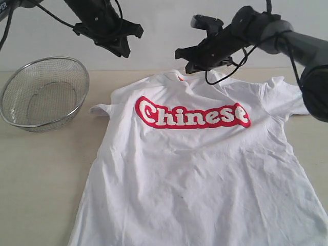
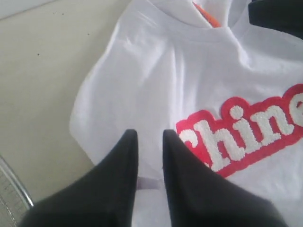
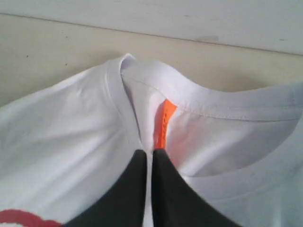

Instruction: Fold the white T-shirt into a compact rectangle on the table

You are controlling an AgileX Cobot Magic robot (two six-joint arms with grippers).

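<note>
bowl: wire mesh, upright on table, far left | left claw: raised above T-shirt shoulder, tips slightly parted, empty | T-shirt: flat on table, lettering up, centre to right | right claw: clenched, tips in the air above collar and orange tag; cloth pinched or not, cannot tell

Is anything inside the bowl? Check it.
No, the bowl shows bare wire mesh down to its bottom in the exterior view.

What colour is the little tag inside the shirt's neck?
Bright orange. The white T-shirt has its neck tag showing best in the right wrist view.
</note>
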